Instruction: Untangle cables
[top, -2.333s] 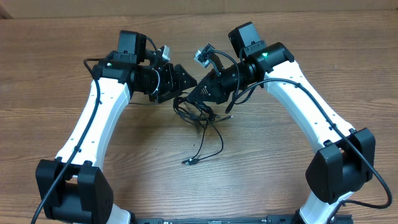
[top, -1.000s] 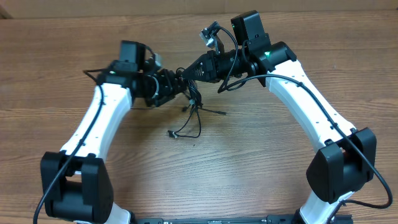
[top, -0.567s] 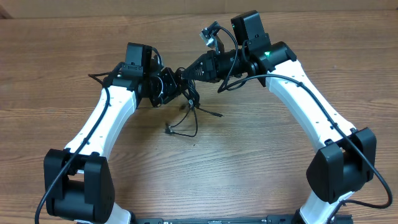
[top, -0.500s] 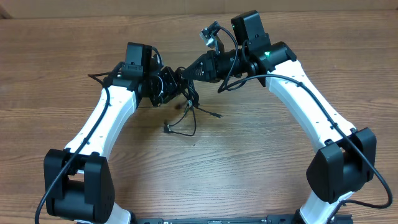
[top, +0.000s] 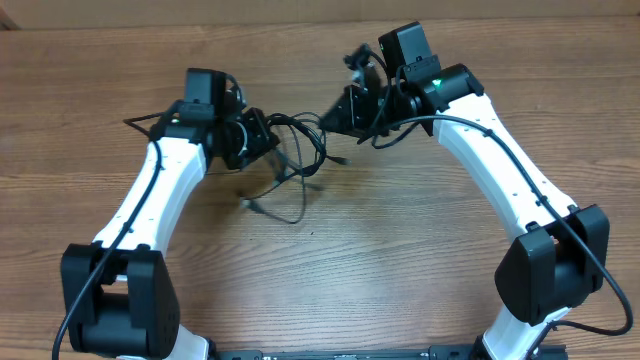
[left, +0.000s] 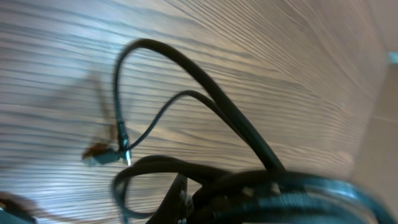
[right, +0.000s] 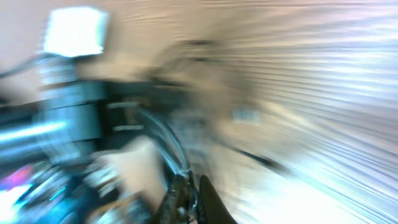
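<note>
Seen from above, two white-and-black robot arms reach across a wooden table (top: 400, 260) and nearly meet at its far side. Strung between them is the tangle of thin black cables (top: 300, 140), held up in loose, overlapping loops.

The left gripper (top: 268, 140) has its claw closed on the left side of the tangle. Its wrist camera shows cords (left: 186, 99) arching out from a thick dark bunch right at the lens. The right gripper (top: 333, 113) sits a little farther back and to the right. Its wrist picture is badly smeared, but the claw (right: 186, 199) looks pinched together on a single strand rising from its tip.

One long cord drops from the loops toward the near side and ends in a small plug (top: 250, 204), low over the wood and left of centre. I cannot tell whether it touches the table. A shorter tail (top: 340, 158) pokes out to the right, below the right gripper.

The risk is that both claws hold the same knot. If the arms draw apart, the loops may cinch tighter instead of opening. The hanging plug could catch inside a loop and lock it. The thin strand in the right claw could slide free under tension and drop the whole bundle. The loose loops also hang close to the arms' own thicker wiring and could snag there.
</note>
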